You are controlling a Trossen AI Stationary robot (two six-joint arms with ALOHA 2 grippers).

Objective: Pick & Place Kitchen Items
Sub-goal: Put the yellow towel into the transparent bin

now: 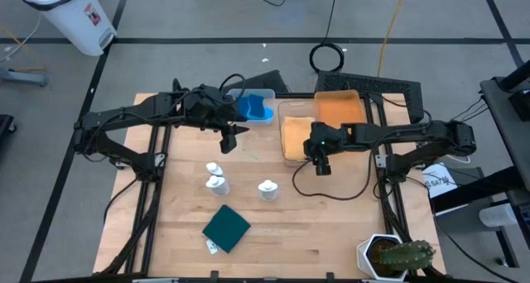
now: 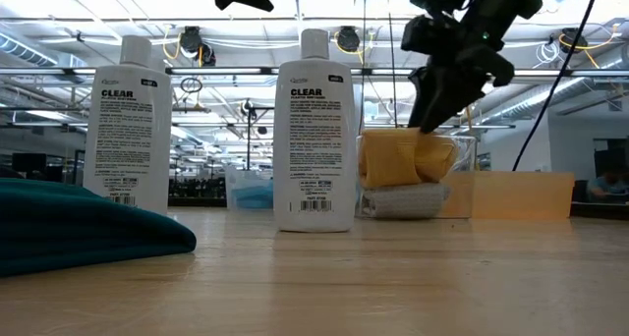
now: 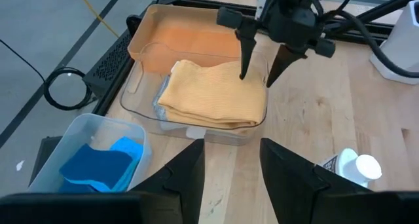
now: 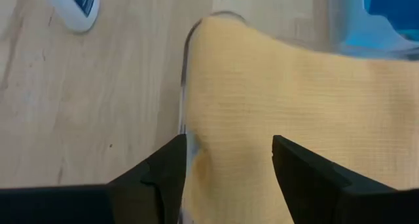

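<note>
Partly done: mustard cloth (image 1: 296,136) in clear bin (image 1: 286,109), blue pieces (image 1: 255,109) binned; green cloth (image 1: 227,227) & 3 bottles (image 1: 217,184) left; right gripper (image 1: 321,165) open, empty over bin's near edge; left gripper (image 1: 229,140) half-open, empty.

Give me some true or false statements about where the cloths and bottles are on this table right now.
1. The yellow cloth lies in a clear bin. True.
2. The green cloth lies in the orange tray. False: it lies on the table.
3. Three white bottles stand on the table. True.
4. The right gripper holds a bottle. False: it hangs open and empty over the yellow cloth.
5. The blue cloth pieces lie beside the cactus. False: they are in another clear bin.
</note>
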